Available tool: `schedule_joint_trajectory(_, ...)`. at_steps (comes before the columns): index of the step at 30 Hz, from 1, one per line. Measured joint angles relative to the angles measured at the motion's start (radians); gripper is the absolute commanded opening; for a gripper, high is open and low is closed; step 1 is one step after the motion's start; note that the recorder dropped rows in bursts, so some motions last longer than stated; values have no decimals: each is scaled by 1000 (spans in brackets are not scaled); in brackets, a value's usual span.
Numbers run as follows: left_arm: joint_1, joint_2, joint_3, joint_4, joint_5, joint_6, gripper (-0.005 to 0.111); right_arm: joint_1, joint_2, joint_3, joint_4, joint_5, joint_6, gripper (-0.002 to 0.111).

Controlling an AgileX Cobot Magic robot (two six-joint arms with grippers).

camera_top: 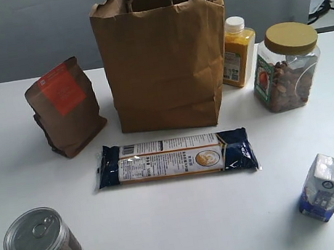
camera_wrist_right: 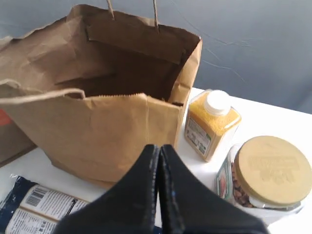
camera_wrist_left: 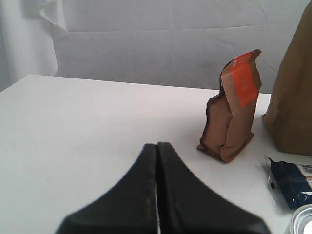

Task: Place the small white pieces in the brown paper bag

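Observation:
The tall brown paper bag (camera_top: 161, 60) stands open at the back middle of the white table; the right wrist view looks into its dark mouth (camera_wrist_right: 122, 73), and its side edge shows in the left wrist view (camera_wrist_left: 295, 97). No small white pieces show in any view. My left gripper (camera_wrist_left: 157, 146) is shut with nothing between its fingers, well above bare table short of the orange-labelled pouch. My right gripper (camera_wrist_right: 159, 147) is shut and empty too, raised in front of the bag. Neither gripper shows in the exterior view.
A brown pouch with an orange label (camera_top: 65, 108) stands left of the bag. A yellow bottle (camera_top: 238, 53) and a yellow-lidded jar (camera_top: 286, 68) stand on the right. A long blue noodle pack (camera_top: 175, 158) lies in front; a tin can (camera_top: 44, 248) and a white-topped blue carton (camera_top: 325, 187) sit nearest.

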State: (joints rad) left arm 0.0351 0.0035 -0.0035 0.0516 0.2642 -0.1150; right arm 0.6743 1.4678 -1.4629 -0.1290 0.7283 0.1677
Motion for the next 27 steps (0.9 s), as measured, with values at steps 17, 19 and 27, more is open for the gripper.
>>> schedule_joint_trajectory(17,0,0,0,0,0,0,0,0,-519,649,40,-266,93,0)
schedule_joint_trajectory(19,0,0,0,0,0,0,0,0,-564,697,40,-269,97,0)
schedule_joint_trajectory(27,0,0,0,0,0,0,0,-11,-753,898,44,-354,148,0)
